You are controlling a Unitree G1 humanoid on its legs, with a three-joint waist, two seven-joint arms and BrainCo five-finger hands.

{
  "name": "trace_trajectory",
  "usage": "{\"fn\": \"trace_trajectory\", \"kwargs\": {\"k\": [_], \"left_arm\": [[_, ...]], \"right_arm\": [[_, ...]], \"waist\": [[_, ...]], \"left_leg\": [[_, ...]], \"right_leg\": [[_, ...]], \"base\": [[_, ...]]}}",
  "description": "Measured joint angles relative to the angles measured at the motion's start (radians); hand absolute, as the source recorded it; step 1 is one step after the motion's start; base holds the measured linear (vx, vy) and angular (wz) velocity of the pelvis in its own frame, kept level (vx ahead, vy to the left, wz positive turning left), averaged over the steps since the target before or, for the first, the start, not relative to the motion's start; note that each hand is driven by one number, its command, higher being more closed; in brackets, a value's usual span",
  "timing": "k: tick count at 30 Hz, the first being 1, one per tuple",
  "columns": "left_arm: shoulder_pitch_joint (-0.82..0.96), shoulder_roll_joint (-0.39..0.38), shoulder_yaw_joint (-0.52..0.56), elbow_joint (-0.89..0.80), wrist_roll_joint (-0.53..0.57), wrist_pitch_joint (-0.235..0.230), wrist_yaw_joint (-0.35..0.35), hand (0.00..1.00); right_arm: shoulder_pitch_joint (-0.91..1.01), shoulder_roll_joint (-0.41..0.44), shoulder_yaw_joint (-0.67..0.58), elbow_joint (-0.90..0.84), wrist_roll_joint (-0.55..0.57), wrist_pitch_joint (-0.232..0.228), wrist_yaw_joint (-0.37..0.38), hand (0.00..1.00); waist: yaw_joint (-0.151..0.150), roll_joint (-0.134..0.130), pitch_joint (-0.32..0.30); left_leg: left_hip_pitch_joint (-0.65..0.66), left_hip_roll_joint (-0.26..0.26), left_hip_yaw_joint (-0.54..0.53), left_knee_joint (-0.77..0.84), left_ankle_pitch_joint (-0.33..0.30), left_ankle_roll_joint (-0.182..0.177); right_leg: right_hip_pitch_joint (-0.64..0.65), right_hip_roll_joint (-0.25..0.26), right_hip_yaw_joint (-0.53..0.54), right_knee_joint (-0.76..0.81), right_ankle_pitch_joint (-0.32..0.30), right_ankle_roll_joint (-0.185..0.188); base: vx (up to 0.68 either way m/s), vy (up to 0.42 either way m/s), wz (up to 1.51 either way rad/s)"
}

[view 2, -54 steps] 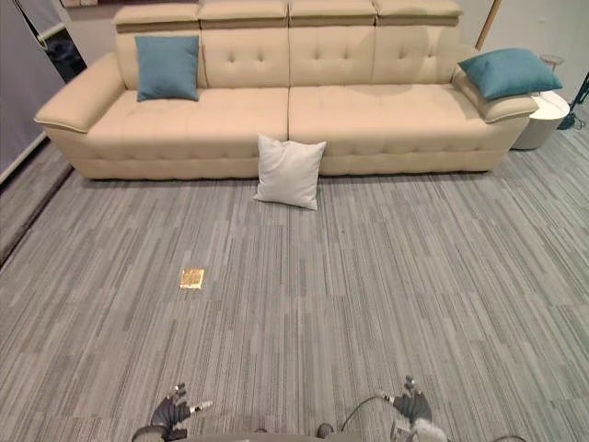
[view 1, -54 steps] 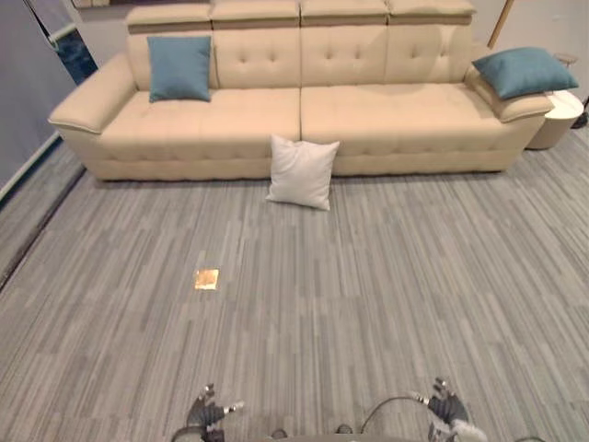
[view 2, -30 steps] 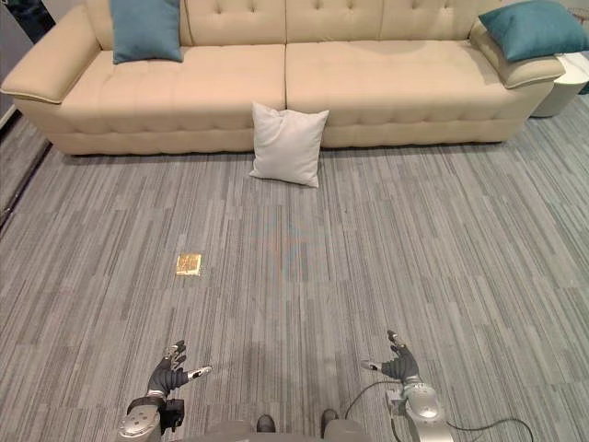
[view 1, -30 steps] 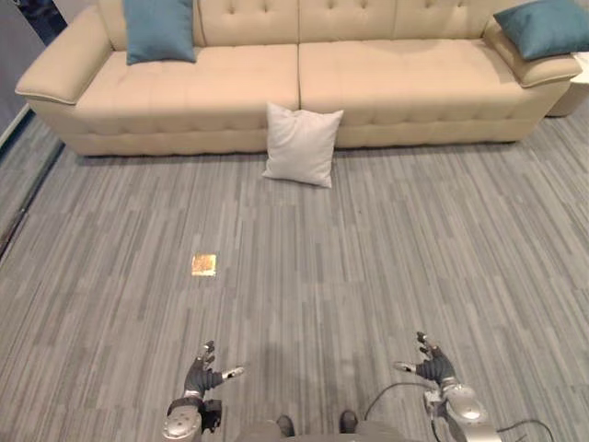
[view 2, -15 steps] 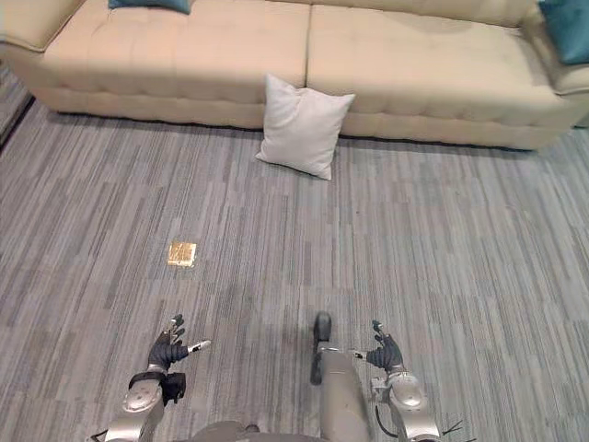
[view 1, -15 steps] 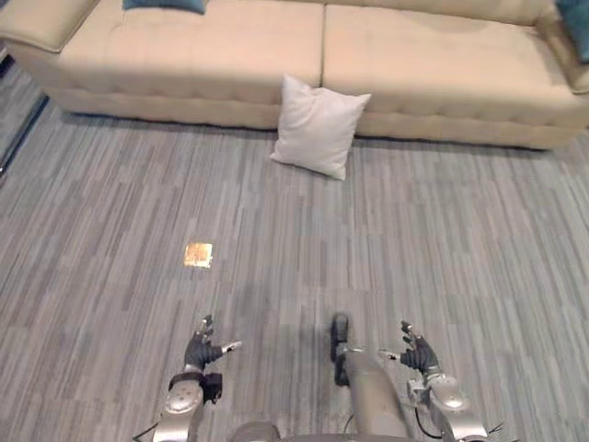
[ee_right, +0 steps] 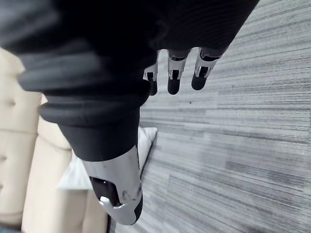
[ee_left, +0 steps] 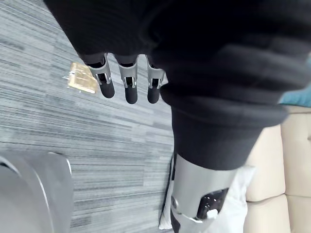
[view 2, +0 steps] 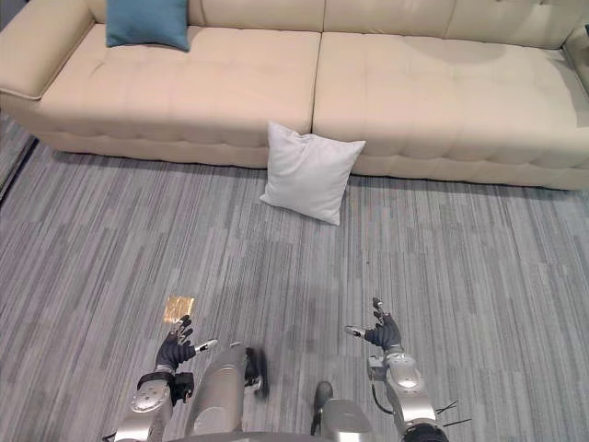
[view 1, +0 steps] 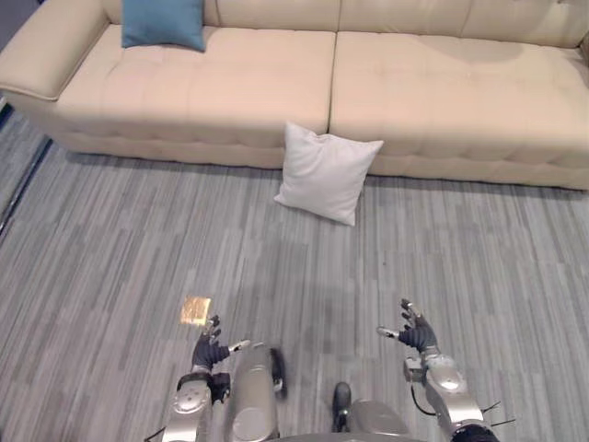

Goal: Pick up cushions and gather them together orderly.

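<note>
A white cushion (view 1: 325, 173) leans against the front of the beige sofa (view 1: 239, 87), standing on the grey floor. A blue cushion (view 1: 164, 22) rests on the sofa seat at its left end, against the backrest. My left hand (view 1: 210, 351) hangs low at the near left, fingers relaxed and holding nothing. At the near right my right hand (view 1: 414, 333) is likewise open and empty. Both hands are well short of the white cushion, with a stretch of floor between. The wrist views show straight fingers (ee_left: 127, 87) and fingers (ee_right: 174, 77) over bare floor.
A small gold square patch (view 1: 195, 309) lies on the floor just ahead of my left hand. The sofa's left armrest (view 1: 46, 51) bounds the far left. A dark strip (view 1: 20, 189) runs along the floor at the left edge.
The camera has moved closer to the sofa, so the white cushion looks larger and nearer. The blue cushion has come back into view at the top left. Both hands stay open.
</note>
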Motion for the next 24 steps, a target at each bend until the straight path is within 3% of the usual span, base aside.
{"fn": "trace_trajectory", "kwargs": {"k": [1, 2, 3, 4, 6, 7, 8, 9, 11, 12, 13, 14, 15, 17, 18, 19, 21, 24], "left_arm": [[0.004, -0.004, 0.0, 0.002, 0.0, 0.001, 0.0, 0.0], [0.011, -0.008, -0.001, 0.013, 0.0, 0.003, 0.0, 0.0], [0.013, -0.006, -0.002, 0.027, 0.0, 0.004, 0.0, 0.0], [0.013, 0.001, -0.002, 0.049, 0.0, 0.016, 0.002, 0.0], [0.019, 0.01, -0.009, 0.059, 0.0, 0.018, 0.005, 0.0], [0.017, 0.017, -0.012, 0.066, 0.0, 0.017, 0.006, 0.0], [0.006, 0.027, -0.011, 0.077, 0.0, 0.017, 0.006, 0.0], [0.006, 0.027, -0.011, 0.079, 0.0, 0.016, 0.005, 0.0], [0.008, 0.029, -0.011, 0.094, 0.0, 0.015, 0.006, 0.0], [0.011, 0.031, -0.014, 0.099, 0.001, 0.015, 0.005, 0.0], [0.016, 0.037, -0.018, 0.113, 0.002, 0.016, 0.005, 0.0], [0.016, 0.037, -0.018, 0.124, 0.005, 0.016, 0.005, 0.0], [0.012, 0.017, -0.017, 0.147, 0.007, 0.018, 0.005, 0.0], [0.014, 0.005, -0.015, 0.145, 0.008, 0.014, 0.004, 0.0], [0.013, -0.011, -0.006, 0.147, 0.008, 0.014, 0.003, 0.0], [0.022, -0.024, -0.005, 0.146, 0.008, 0.015, 0.002, 0.0], [0.021, -0.04, -0.009, 0.147, 0.008, 0.015, 0.001, 0.0], [0.011, -0.072, -0.009, 0.144, 0.008, 0.014, -0.001, 0.0]], "right_arm": [[0.004, 0.002, 0.0, 0.0, 0.0, 0.0, 0.0, 0.0], [0.014, 0.009, 0.0, 0.002, -0.001, 0.0, 0.0, 0.0], [0.018, 0.016, 0.001, 0.003, -0.001, 0.0, 0.001, 0.0], [0.015, 0.028, 0.013, 0.019, -0.002, 0.0, 0.004, 0.0], [0.022, 0.035, 0.035, 0.026, -0.007, 0.001, 0.008, 0.0], [0.022, 0.037, 0.048, 0.026, -0.022, 0.0, 0.008, 0.0], [0.018, 0.036, 0.055, 0.029, -0.032, 0.0, 0.012, 0.0], [0.017, 0.036, 0.055, 0.029, -0.032, 0.0, 0.013, 0.0], [0.01, 0.031, 0.054, 0.031, -0.032, 0.0, 0.014, 0.0], [0.014, 0.031, 0.054, 0.038, -0.032, 0.001, 0.015, 0.0], [0.035, 0.032, 0.056, 0.041, -0.039, 0.002, 0.016, 0.0], [0.047, 0.032, 0.057, 0.043, -0.04, 0.002, 0.016, 0.0], [0.048, 0.016, 0.056, 0.069, -0.04, 0.008, 0.017, 0.0], [0.049, 0.011, 0.055, 0.062, -0.04, 0.015, 0.017, 0.0], [0.049, 0.008, 0.056, 0.047, -0.04, 0.016, 0.016, 0.0], [0.05, 0.014, 0.06, 0.036, -0.039, 0.016, 0.014, 0.0], [0.053, 0.028, 0.053, 0.016, -0.037, 0.012, 0.005, 0.0], [0.044, 0.028, 0.034, 0.015, -0.03, 0.007, -0.003, 0.0]], "waist": [[0.001, -0.004, -0.002], [-0.002, -0.009, -0.003], [-0.011, -0.01, -0.003], [-0.023, -0.007, -0.002], [-0.024, -0.005, -0.002], [-0.026, -0.001, 0.0], [-0.042, 0.006, 0.004], [-0.047, 0.006, 0.004], [-0.066, 0.009, 0.005], [-0.076, 0.004, 0.003], [-0.071, -0.018, -0.01], [-0.074, -0.031, -0.016], [-0.075, 0.002, -0.03], [-0.072, 0.024, -0.045], [-0.072, 0.045, -0.039], [-0.057, 0.053, -0.04], [-0.047, 0.042, -0.039], [-0.035, 0.035, -0.035]], "left_leg": [[0.014, -0.009, 0.005, 0.024, -0.035, 0.005], [0.071, -0.029, 0.017, 0.039, -0.09, 0.017], [0.127, -0.043, 0.016, 0.03, -0.126, 0.022], [0.228, -0.053, 0.016, 0.006, -0.172, 0.03], [0.345, -0.056, 0.02, -0.048, -0.192, 0.03], [0.421, -0.054, 0.018, -0.1, -0.192, 0.03], [0.483, -0.038, 0.014, -0.141, -0.192, 0.029], [0.493, -0.036, 0.013, -0.148, -0.192, 0.029], [0.546, -0.022, 0.008, -0.181, -0.2, 0.014], [0.584, -0.018, 0.003, -0.198, -0.221, -0.023], [0.614, -0.033, -0.006, -0.197, -0.254, -0.072], [0.631, -0.038, -0.015, -0.188, -0.27, -0.093], [0.635, -0.008, -0.035, -0.138, -0.281, -0.117], [0.532, 0.043, -0.047, 0.106, -0.266, -0.149], [0.444, 0.098, -0.051, 0.32, -0.203, -0.207], [0.387, 0.159, -0.049, 0.481, -0.205, -0.209], [0.34, 0.197, -0.027, 0.541, -0.22, -0.184], [0.277, 0.202, -0.001, 0.402, -0.232, -0.165]], "right_leg": [[-0.014, -0.008, 0.012, 0.071, 0.0, 0.001], [-0.055, -0.034, 0.026, 0.259, 0.031, 0.065], [-0.119, -0.05, 0.041, 0.441, 0.097, 0.152], [-0.221, -0.068, 0.03, 0.724, 0.098, 0.13], [-0.301, -0.078, -0.025, 0.828, 0.053, 0.053], [-0.359, -0.07, -0.077, 0.798, 0.027, 0.013], [-0.422, -0.034, -0.131, 0.649, -0.004, -0.003], [-0.434, -0.028, -0.14, 0.612, -0.005, -0.003], [-0.481, 0.004, -0.186, 0.354, 0.028, 0.001], [-0.477, 0.033, -0.202, 0.146, 0.124, -0.005], [-0.476, 0.043, -0.177, 0.012, 0.26, -0.027], [-0.474, 0.04, -0.152, 0.027, 0.357, -0.067], [-0.486, 0.052, -0.167, 0.099, 0.341, -0.085], [-0.457, 0.072, -0.187, 0.095, 0.275, -0.103], [-0.398, 0.106, -0.191, 0.064, 0.254, -0.119], [-0.338, 0.136, -0.19, 0.031, 0.241, -0.134], [-0.251, 0.151, -0.181, -0.019, 0.231, -0.144], [-0.183, 0.148, -0.144, -0.081, 0.232, -0.142]], "base": [[0.63, 0.241, -0.05], [0.61, 0.24, -0.07], [0.81, 0.27, -0.03], [0.67, 0.194, -0.06], [0.47, 0.094, -0.13], [0.58, 0.037, 0.02], [0.48, 0.017, 0.12], [0.47, -0.025, 0.31], [0.45, -0.064, 0.33], [0.6, -0.132, 0.39], [0.5, -0.113, 0.47], [0.53, -0.167, 0.44], [0.44, -0.148, 0.36], [0.57, -0.237, 0.15], [0.58, -0.246, -0.12], [0.47, -0.167, -0.19], [0.42, -0.113, -0.25], [0.37, -0.047, -0.36]]}}
